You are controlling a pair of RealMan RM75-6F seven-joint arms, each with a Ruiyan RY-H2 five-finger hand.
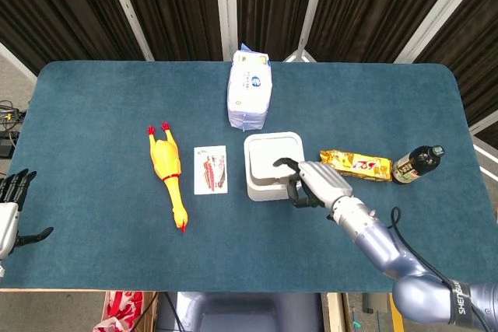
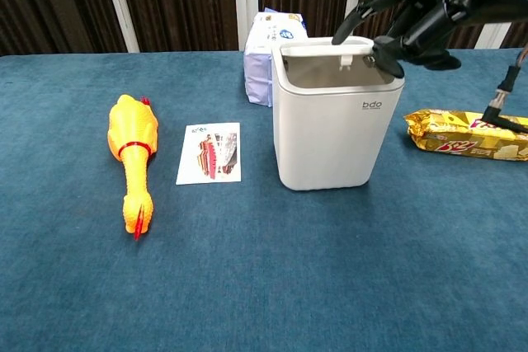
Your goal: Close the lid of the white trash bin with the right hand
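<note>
Dark slatted panels back a table covered in blue cloth. At its centre stands one white bin, rigid plastic, likely light and empty, so a hard shove could slide or tip it. Its lid is hinged at the far edge and is only partly closed; in the chest view a wide gap remains at the front. Judgement: the lid needs no grasp, only a downward press near its front edge, away from the hinge.

The right hand sits over the bin's right front rim, fingers spread and curved, tips on or just above the lid; it holds nothing. The left hand rests at the table's left edge, fingers apart, empty.

Count: one bin, one rubber chicken, one card, one tissue pack, one snack bar, one bottle. All stand apart from the bin; the pack is just behind it.
</note>
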